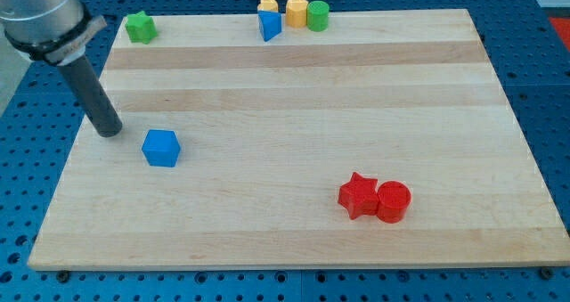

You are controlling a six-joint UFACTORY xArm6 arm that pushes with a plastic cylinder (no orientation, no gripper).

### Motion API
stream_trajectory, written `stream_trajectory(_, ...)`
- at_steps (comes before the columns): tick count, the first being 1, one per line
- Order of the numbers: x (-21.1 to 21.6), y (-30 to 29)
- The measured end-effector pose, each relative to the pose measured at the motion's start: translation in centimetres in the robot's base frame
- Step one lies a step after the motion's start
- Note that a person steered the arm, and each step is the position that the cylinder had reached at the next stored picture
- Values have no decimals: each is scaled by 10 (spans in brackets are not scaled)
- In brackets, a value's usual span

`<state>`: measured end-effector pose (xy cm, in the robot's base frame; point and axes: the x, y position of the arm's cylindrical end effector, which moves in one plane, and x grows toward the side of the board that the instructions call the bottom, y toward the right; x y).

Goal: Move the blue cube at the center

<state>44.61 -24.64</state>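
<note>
Sitting well toward the view's left on the pale wooden board (294, 97), the small blue cube (161, 148) is far from the centre, so I judge nearly all of the push is left to do. My tip (110, 131), a bare dark rod with nothing to open or close, rests just beside the cube's upper left, apparently not touching. Being squat, the cube shows no long axis; one flat side faces the view's bottom.

Grey metal collar, straight dark rod (93, 97).
</note>
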Motion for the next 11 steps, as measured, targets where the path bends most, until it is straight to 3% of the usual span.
stream_trajectory(3,49,8)
stream_trajectory(4,46,44)
stream_trajectory(6,-27,130)
stream_trajectory(7,-24,127)
stream_trajectory(8,6,90)
stream_trajectory(9,22,98)
stream_trajectory(10,5,141)
stream_trajectory(11,-41,181)
